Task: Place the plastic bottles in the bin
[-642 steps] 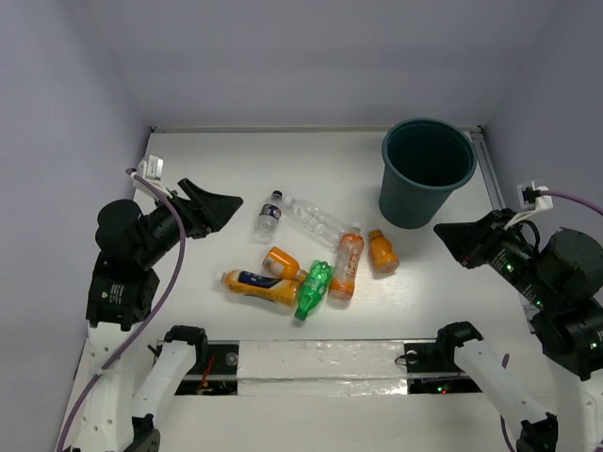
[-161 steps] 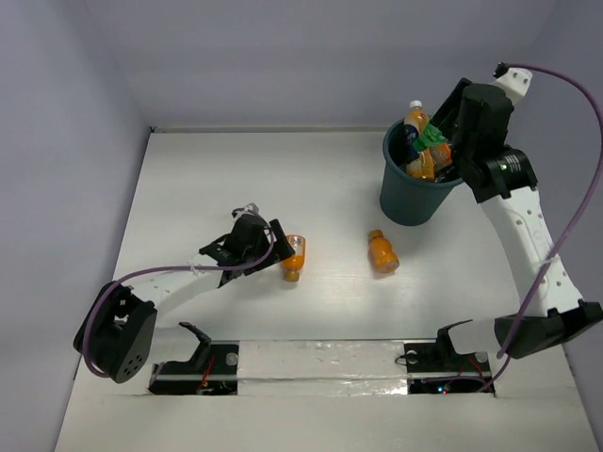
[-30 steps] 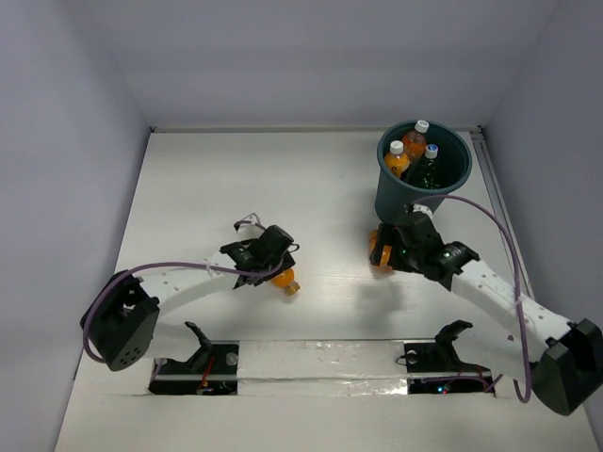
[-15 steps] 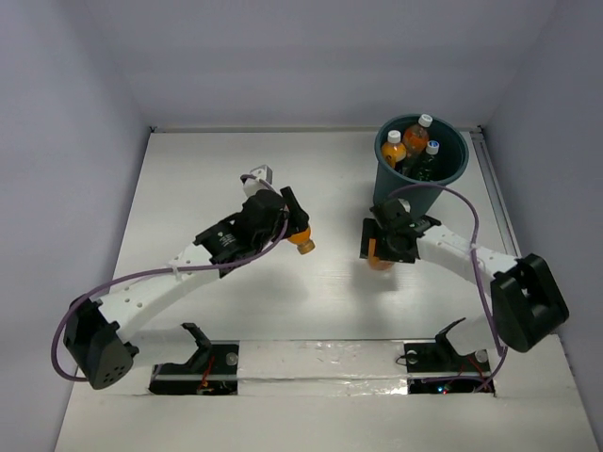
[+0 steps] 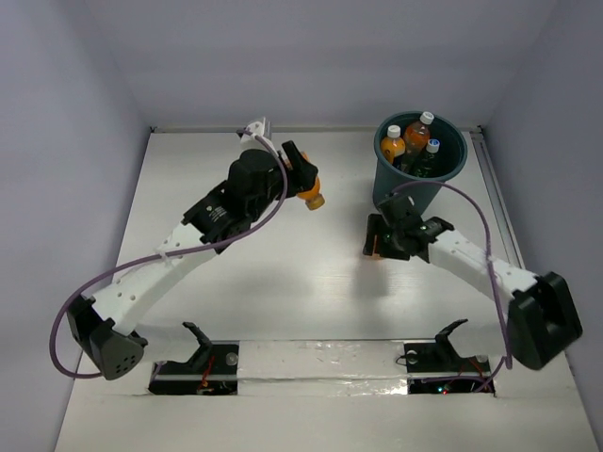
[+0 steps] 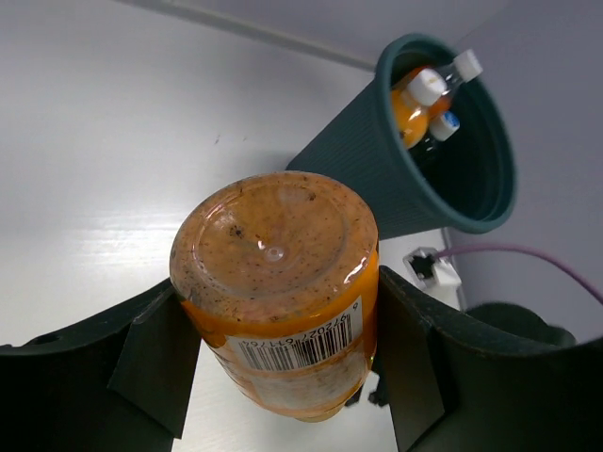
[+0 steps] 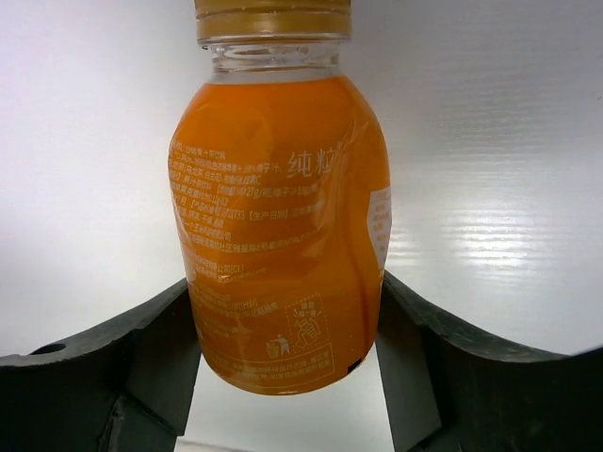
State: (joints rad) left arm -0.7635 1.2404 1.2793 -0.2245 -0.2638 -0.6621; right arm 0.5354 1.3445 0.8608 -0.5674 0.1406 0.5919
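Note:
My left gripper [image 5: 307, 185] is shut on a stubby orange bottle [image 5: 312, 193] and holds it in the air left of the bin [image 5: 391, 188]. In the left wrist view the bottle's base [image 6: 273, 254] faces the camera between both fingers. The dark teal bin [image 6: 358, 169] lies beyond it, with several bottles [image 5: 416, 134] inside. My right gripper [image 5: 379, 241] is low on the table at the foot of the bin. Its jaws press both sides of a second stubby orange bottle [image 7: 283, 188], which lies cap away from the camera. The gripper mostly hides this bottle from above.
The bin stands at the back right, close to the right wall and the white back wall. A purple cable [image 5: 471, 212] loops from the right arm past the bin. A silver strip [image 5: 320, 358] runs along the near edge between the arm bases.
The left arm has lifted its orange bottle off the table and carried it up and right towards the bin. The right jaws have closed in onto the bottle beside the bin.

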